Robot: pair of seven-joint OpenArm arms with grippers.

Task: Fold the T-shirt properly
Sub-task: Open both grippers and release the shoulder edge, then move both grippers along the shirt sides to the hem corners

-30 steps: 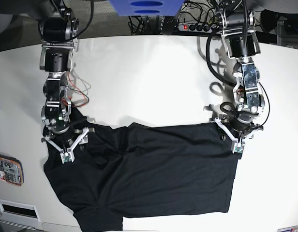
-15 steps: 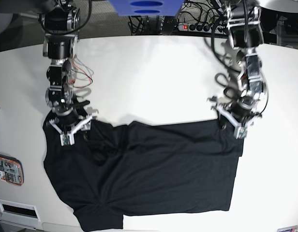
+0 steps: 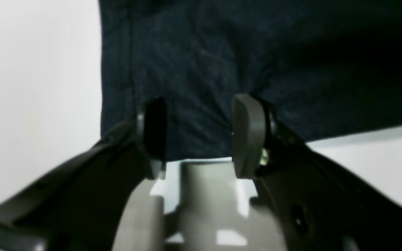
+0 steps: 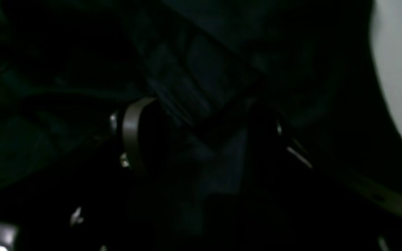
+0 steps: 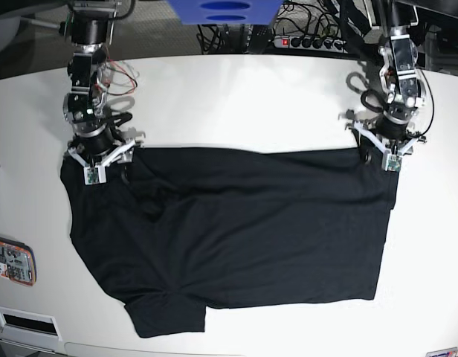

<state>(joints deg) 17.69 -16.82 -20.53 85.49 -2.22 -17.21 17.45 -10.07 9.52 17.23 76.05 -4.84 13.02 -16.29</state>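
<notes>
The black T-shirt (image 5: 236, 223) lies spread on the white table (image 5: 236, 97), its far edge a straight line between my two grippers. My left gripper (image 5: 385, 160) sits on the shirt's far right corner. In the left wrist view its pads (image 3: 248, 132) stand apart on either side of the hem, with flat cloth (image 3: 222, 52) filling the gap of the left gripper (image 3: 201, 115). My right gripper (image 5: 95, 172) is on the far left corner by a sleeve. The right wrist view is dark; the right gripper (image 4: 201, 136) has its pads apart with folded cloth (image 4: 187, 69) between them.
A small orange-edged device (image 5: 12, 260) lies at the table's left edge and a white box (image 5: 24, 320) at the near left corner. Cables and a power strip (image 5: 303, 41) run behind the table, under a blue object (image 5: 221, 9). Red wires (image 5: 119, 74) hang beside the right arm.
Both grippers have moved toward the far side of the table and the shirt's far edge has travelled with them. The cloth now lies flatter and straighter.
</notes>
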